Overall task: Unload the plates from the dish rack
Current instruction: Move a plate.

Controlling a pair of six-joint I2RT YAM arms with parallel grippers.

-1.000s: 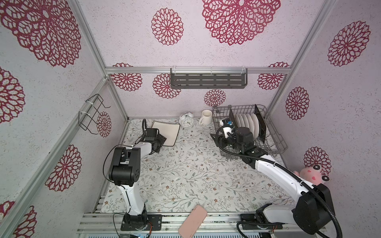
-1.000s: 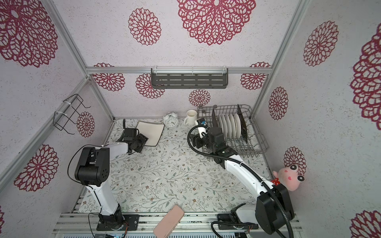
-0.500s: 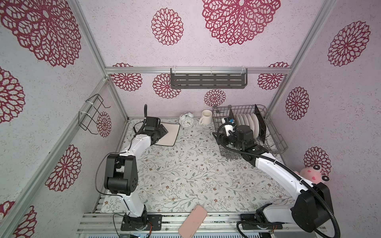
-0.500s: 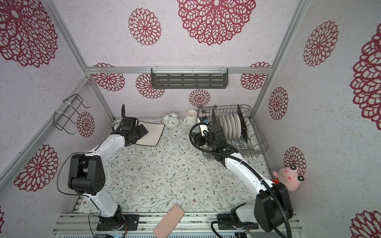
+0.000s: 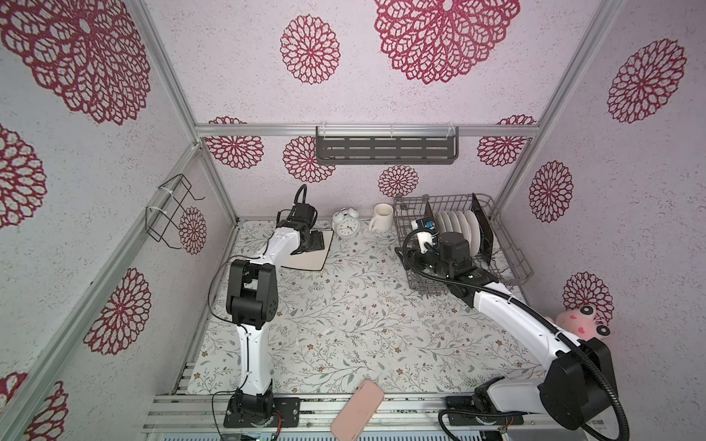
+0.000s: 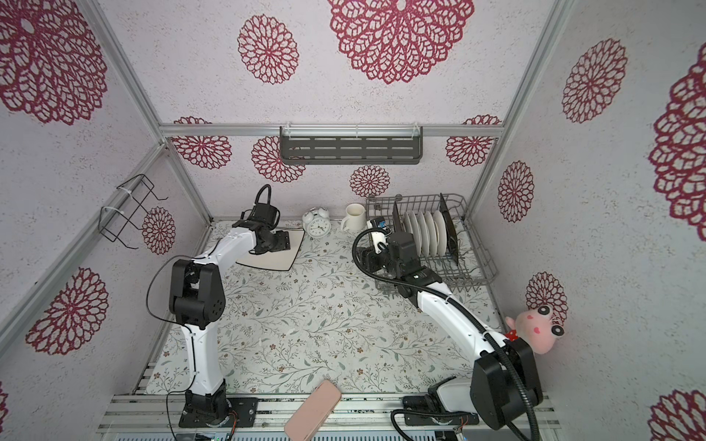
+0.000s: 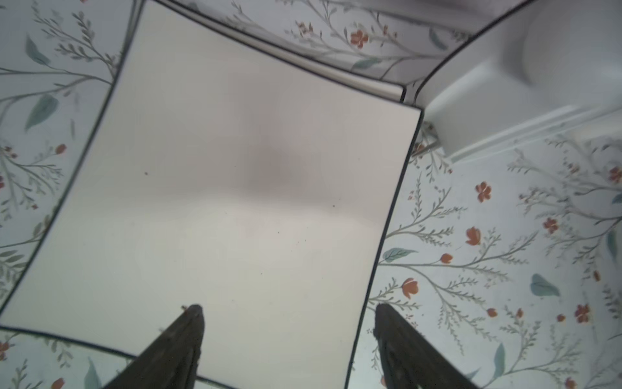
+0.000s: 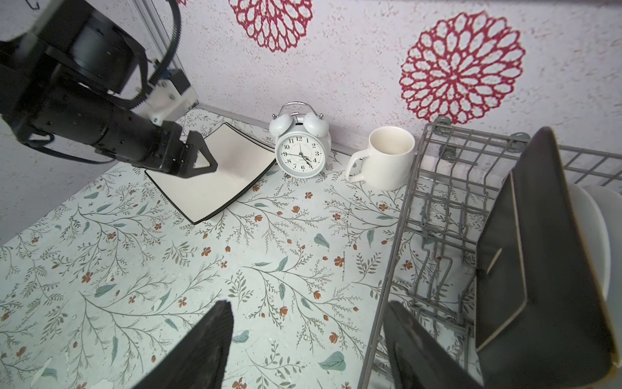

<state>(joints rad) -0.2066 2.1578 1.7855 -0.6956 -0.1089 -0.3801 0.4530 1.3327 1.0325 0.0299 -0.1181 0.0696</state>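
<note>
free: table (image 5: 363, 324) centre | obstacles: alarm clock (image 5: 345, 226), mug (image 5: 382, 218) between flat plate (image 5: 313, 260) and dish rack (image 5: 450, 204)

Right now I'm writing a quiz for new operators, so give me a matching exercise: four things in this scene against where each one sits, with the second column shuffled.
Things:
1. alarm clock
2. round white plates
3. square cream plate
4. pink plush toy

Places:
A. standing upright in the dish rack
B. by the right wall
C. lying flat on the table, back left
D. next to the mug

Pairs: 1-D, 2-A, 3-C, 4-B
</note>
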